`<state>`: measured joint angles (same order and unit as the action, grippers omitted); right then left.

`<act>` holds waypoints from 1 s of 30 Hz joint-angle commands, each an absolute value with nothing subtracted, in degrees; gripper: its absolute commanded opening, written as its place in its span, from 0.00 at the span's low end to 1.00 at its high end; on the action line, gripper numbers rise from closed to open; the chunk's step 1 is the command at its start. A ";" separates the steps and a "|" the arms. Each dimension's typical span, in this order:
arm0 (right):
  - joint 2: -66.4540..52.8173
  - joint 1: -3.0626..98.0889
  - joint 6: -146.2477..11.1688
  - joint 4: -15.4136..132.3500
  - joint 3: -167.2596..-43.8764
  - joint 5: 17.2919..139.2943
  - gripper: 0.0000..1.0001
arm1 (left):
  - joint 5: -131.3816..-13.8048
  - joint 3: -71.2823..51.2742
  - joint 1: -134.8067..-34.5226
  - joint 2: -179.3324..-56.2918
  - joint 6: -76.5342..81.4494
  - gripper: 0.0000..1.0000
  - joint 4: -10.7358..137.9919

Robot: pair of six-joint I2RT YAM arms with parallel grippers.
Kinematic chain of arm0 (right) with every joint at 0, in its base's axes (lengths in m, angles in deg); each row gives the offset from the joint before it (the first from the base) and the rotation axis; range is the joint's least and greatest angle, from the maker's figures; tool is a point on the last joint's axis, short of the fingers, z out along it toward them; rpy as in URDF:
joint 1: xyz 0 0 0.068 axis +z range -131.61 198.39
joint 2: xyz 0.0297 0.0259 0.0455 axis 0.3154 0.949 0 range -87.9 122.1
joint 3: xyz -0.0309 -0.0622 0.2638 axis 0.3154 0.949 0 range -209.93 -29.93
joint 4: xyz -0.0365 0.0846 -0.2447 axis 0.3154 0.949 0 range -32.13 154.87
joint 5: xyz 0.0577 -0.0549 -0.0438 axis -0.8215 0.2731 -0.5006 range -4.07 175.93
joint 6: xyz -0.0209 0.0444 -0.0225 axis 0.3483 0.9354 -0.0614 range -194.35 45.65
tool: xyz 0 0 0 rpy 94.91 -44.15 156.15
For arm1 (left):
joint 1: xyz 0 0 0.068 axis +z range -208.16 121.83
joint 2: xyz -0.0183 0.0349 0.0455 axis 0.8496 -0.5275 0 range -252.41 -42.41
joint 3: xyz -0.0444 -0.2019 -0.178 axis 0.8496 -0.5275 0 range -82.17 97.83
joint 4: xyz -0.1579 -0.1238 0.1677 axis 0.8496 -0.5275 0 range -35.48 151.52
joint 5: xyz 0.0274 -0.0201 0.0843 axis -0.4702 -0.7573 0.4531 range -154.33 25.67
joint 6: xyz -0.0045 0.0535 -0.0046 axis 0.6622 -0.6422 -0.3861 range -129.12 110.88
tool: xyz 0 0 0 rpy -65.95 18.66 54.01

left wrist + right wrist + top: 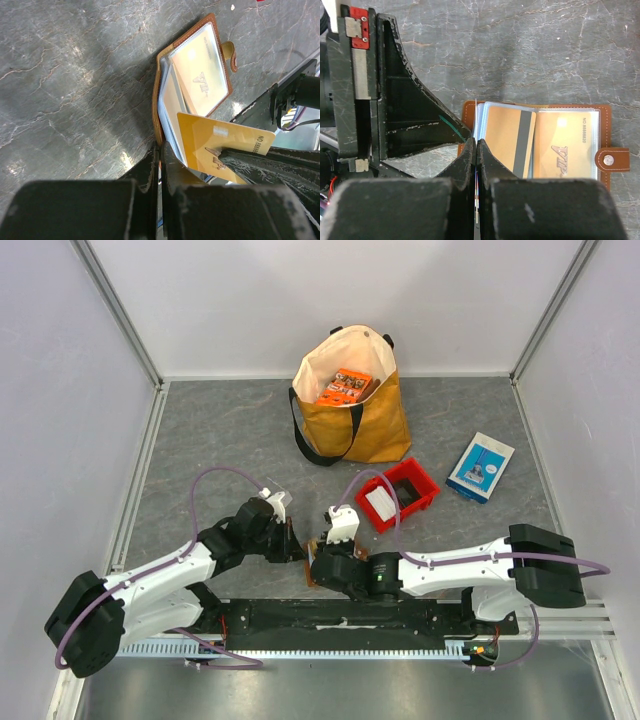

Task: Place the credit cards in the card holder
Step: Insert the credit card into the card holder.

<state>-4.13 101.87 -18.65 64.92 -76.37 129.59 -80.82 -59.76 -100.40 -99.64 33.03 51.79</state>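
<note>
The brown leather card holder (159,90) lies open on the grey table, its clear sleeves showing a gold VIP card (202,75). My left gripper (161,150) is shut on the holder's near edge. My right gripper (476,145) is shut on a gold credit card (220,140), which stands on edge at the sleeves' opening and shows as a thin line (475,112) in the right wrist view. The holder (604,125) has a snap tab (612,160) at the right. In the top view both grippers, left (290,540) and right (318,562), meet over the holder and mostly hide it.
A red bin (425,483) behind the right arm holds a white card (380,503) and a dark one (405,490). A blue-and-white box (480,468) lies at the right. A yellow tote bag (365,425) with orange packets (345,387) stands at the back.
</note>
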 commanded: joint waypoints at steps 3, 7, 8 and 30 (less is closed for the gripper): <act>-4.58 102.23 -18.72 62.97 -78.27 131.73 0.00 | -80.07 -59.76 -100.44 -98.66 33.15 0.02 53.26; -3.09 102.32 -18.37 62.88 -78.36 131.20 0.00 | -80.06 -59.59 -100.53 -98.74 33.07 0.02 53.26; -2.91 102.23 -18.37 62.97 -78.45 131.11 0.00 | -80.15 -59.50 -100.62 -98.74 33.07 0.02 53.26; -4.67 103.20 -16.96 64.90 -79.15 134.28 0.00 | -79.98 -59.59 -100.44 -98.66 33.07 0.02 53.26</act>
